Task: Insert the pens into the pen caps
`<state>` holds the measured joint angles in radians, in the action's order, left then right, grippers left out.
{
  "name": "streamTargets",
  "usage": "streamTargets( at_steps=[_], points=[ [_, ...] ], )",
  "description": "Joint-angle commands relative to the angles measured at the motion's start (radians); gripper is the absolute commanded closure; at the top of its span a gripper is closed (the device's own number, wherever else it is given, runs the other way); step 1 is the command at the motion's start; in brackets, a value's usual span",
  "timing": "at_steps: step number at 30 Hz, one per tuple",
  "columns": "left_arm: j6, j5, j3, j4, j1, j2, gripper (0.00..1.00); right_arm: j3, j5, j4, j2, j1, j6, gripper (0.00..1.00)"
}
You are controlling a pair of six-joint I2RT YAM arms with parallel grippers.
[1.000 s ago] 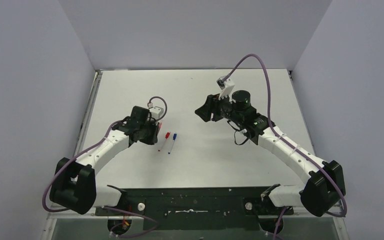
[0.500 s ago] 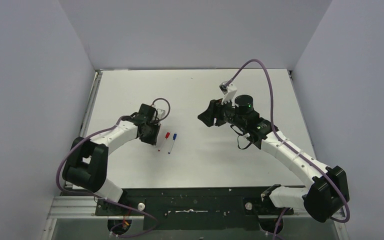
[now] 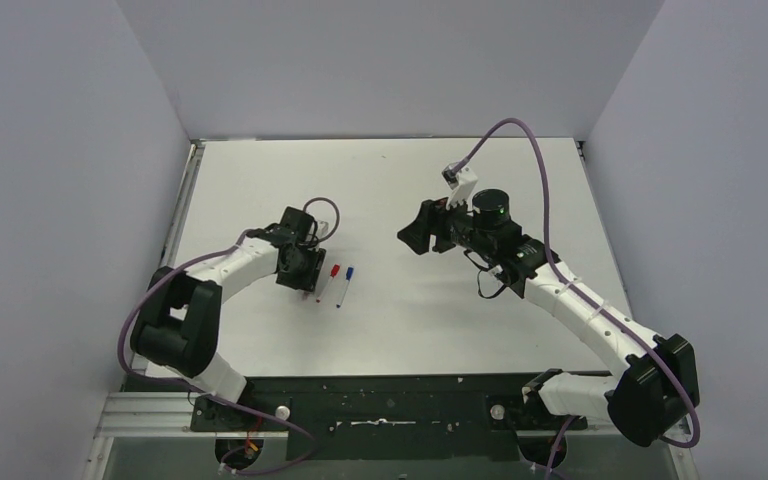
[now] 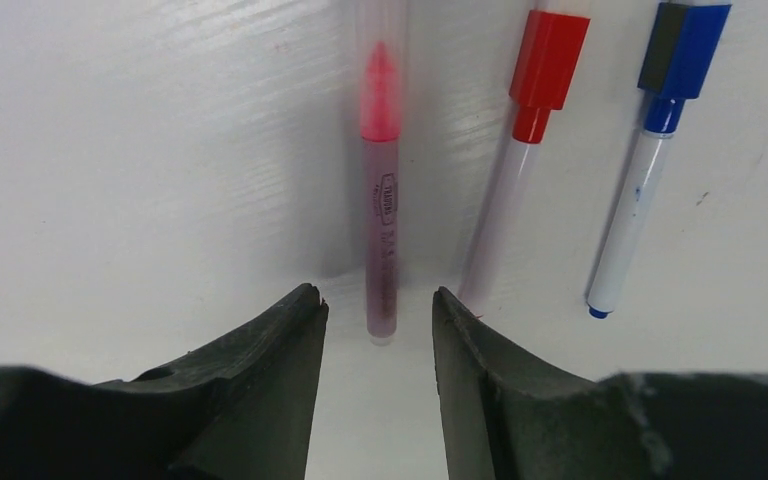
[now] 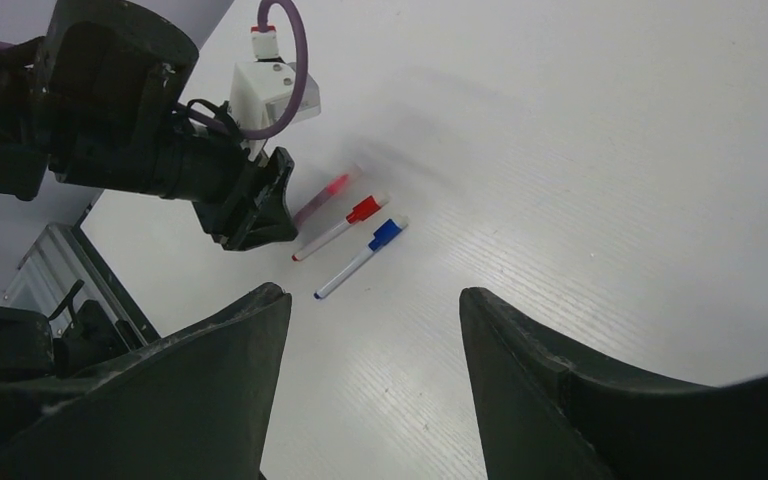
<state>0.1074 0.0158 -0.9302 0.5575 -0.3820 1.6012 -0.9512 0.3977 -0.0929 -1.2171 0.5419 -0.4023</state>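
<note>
— Where does the pink pen (image 4: 381, 240) lie from my left gripper (image 4: 373, 297)?

— Your left gripper is low over the table (image 4: 110, 150), its fingers parted and gripping nothing. The pink pen lies flat, with its butt end just inside the gap between the two tips. As far as I can see it touches neither. Its long axis runs straight away from you, in line with the fingers, tip end far.

— Is it capped?

— A pale cap (image 4: 380, 50) seems to cover the pink tip, but that end is blurred, so take it as likely rather than certain. Just beside it on the right lie the red-capped pen (image 4: 505, 215), with its red cap (image 4: 548, 60) on, and the blue-capped pen (image 4: 628, 220), with its blue cap (image 4: 685, 45) on. All three are nearly parallel.

— And my right side?

— Your right gripper (image 5: 372, 300) hangs well apart, off to the right, jaws wide and empty. Your left arm is by far the nearer.

— So what does the next move turn on?

— The pen points along your fingers, not across them. If you back off, I judge you should pull straight back along that axis, or lift. A sideways swing could put a fingertip against the barrel and roll it into the red-capped pen.
</note>
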Motion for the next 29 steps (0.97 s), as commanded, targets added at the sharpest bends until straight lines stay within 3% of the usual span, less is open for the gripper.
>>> streamTargets(
  at_steps=[1, 2, 3, 5, 9, 18, 23, 29],
  points=[
    [0.006, -0.008, -0.045, -0.015, 0.008, -0.102, 0.57, -0.013, -0.032, 0.000, 0.015, -0.010, 0.008, 0.33],
    [0.007, -0.015, -0.046, -0.029, 0.008, -0.129, 0.50, -0.012, -0.045, 0.003, 0.018, -0.013, 0.008, 0.31],
    [0.008, -0.016, -0.043, -0.055, 0.008, -0.164, 0.24, -0.009, -0.075, 0.007, 0.022, -0.014, 0.006, 0.28],
    [0.005, -0.016, -0.028, -0.105, 0.008, -0.237, 0.08, -0.008, -0.126, 0.007, 0.024, -0.016, 0.003, 0.22],
    [-0.001, 0.002, 0.061, -0.263, 0.008, -0.430, 0.03, -0.025, -0.197, -0.030, 0.006, -0.024, 0.011, 0.19],
    [0.002, 0.145, 0.293, -0.583, 0.013, -0.848, 0.03, 0.023, -0.416, -0.037, 0.036, -0.047, 0.028, 0.19],
    [-0.034, 0.156, 0.307, -0.603, 0.014, -0.906, 0.03, 0.068, -0.556, -0.007, 0.092, -0.049, 0.050, 0.19],
    [-0.043, 0.130, 0.302, -0.604, 0.014, -0.893, 0.03, 0.072, -0.556, -0.003, 0.107, -0.049, 0.073, 0.19]
  ],
)
